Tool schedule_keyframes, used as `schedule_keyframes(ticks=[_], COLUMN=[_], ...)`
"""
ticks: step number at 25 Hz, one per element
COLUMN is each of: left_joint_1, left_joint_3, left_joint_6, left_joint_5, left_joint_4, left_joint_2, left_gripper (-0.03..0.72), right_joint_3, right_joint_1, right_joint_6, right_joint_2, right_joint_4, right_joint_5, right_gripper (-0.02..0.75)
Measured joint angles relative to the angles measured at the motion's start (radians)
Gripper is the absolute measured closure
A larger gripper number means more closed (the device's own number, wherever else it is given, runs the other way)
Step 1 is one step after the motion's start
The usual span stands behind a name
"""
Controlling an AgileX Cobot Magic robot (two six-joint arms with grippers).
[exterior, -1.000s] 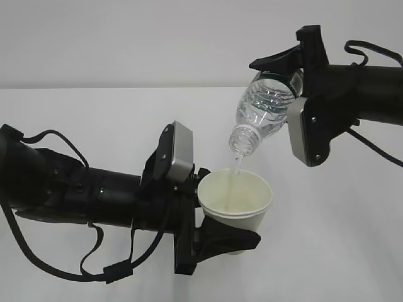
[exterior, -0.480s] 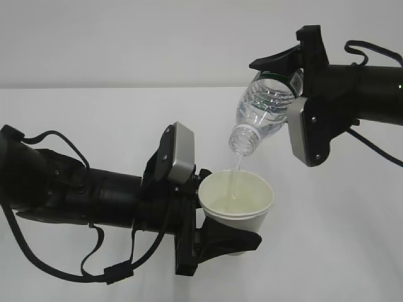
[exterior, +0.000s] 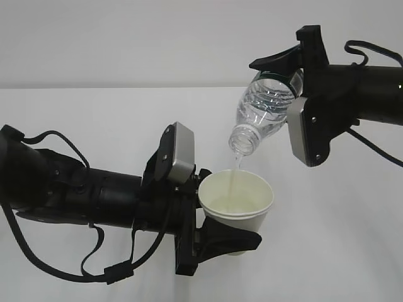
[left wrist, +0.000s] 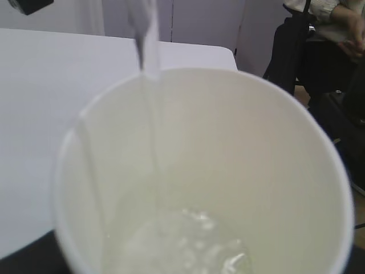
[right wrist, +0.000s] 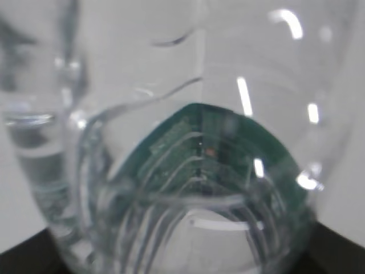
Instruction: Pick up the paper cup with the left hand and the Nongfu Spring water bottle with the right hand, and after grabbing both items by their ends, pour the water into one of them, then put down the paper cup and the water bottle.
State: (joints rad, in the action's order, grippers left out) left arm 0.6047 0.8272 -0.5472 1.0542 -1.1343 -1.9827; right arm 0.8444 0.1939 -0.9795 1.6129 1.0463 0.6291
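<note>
Exterior view: left hand (exterior: 217, 242) grips paper cup (exterior: 237, 202), right hand (exterior: 291, 60) bottle (exterior: 261, 110).

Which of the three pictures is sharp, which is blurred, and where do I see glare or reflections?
Exterior view: evenly lit and sharp, with the paper cup and water bottle clear. Left wrist view: the cup rim is soft because it is so close, and the water glints at the bottom. Right wrist view: the bottle fills the frame, blurred, with bright white streaks of glare.
</note>
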Motion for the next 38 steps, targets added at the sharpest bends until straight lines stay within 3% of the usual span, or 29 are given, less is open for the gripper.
schedule_keyframes(ticks=[38], left_joint_1=[0.000], left_joint_3=[0.000], left_joint_6=[0.000], left_joint_5=[0.000], left_joint_4=[0.006], left_joint_2=[0.000], left_gripper=[0.214], right_joint_3=[0.000], right_joint_1=[0.000], right_joint_6=[0.000], right_joint_2=[0.000], right_joint_4=[0.000], right_joint_5=[0.011], right_gripper=[0.246])
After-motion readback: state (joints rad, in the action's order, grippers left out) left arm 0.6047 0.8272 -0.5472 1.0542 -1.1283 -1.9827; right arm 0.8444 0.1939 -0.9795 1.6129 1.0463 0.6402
